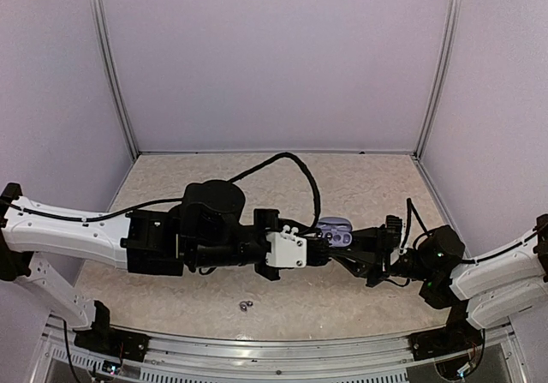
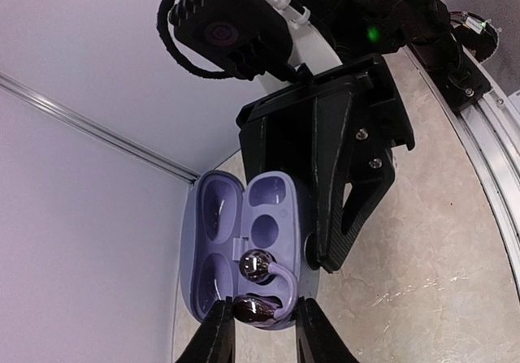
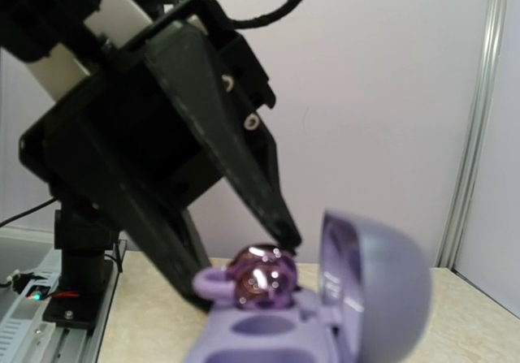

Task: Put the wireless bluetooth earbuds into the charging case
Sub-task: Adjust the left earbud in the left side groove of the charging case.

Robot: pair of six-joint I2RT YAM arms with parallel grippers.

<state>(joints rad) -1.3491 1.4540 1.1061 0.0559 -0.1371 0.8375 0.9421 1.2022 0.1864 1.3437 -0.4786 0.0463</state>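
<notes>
1. Seating of the purple earbud (image 3: pixel 258 278) is the step going on now. The left hand (image 2: pixel 264 318) is clamping it between both fingers, directly over the open charging case (image 2: pixel 286 217). The case is being held in the air above the desk (image 1: pixel 171 173) with its lid standing up.
2. The right hand (image 2: pixel 335 245) is standing against the side of the case. Its fingers are gripping the case.
3. To do this well, I think the left hand should be lining the round body up with the free pocket. It should be going down slowly and letting go only once the bud is lying flat. Otherwise the ear hook may be catching on the rim.
4. The desk is showing a beige, speckled top. Two tiny dark pieces (image 1: pixel 246 304) are lying near its front edge, too small to identify.
5. Pale lilac walls (image 1: pixel 274 57) with metal posts (image 1: pixel 116 74) are enclosing the place.
</notes>
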